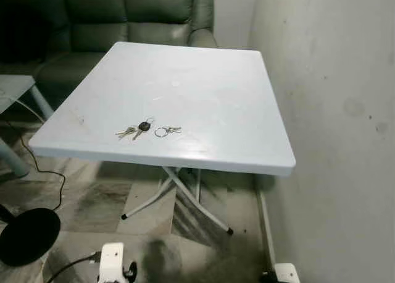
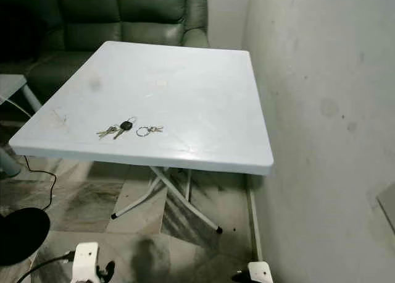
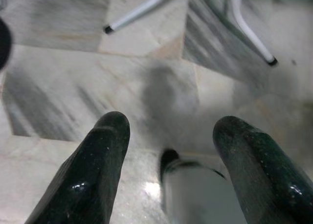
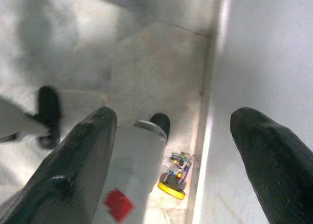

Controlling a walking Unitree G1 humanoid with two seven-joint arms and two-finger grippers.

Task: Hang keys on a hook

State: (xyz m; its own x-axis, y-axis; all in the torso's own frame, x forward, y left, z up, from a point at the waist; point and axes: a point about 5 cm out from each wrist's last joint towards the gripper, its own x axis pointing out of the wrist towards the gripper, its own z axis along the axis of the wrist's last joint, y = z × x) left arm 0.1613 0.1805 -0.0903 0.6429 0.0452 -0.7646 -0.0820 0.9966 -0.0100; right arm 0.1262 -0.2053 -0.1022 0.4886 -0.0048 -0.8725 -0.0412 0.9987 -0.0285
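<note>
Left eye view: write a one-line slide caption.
Keys lie near the front edge of a white folding table beside a wall.

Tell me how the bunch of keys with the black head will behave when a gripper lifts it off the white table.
The bunch of keys lies fanned flat on the white table, so it will probably dangle and swing loosely once lifted. Being thin metal on a glossy top, it may skid if pushed. It looks light and not fragile.

A lived-in room of a home: a dark green padded leather sofa (image 1: 133, 17) stands behind a white plastic folding desk (image 1: 203, 79) pushed against a stained, bare plaster wall (image 1: 333, 110). The floor (image 1: 92, 199) is grey-veined marble tile, with a black cable (image 1: 46, 172) trailing across it.
</note>
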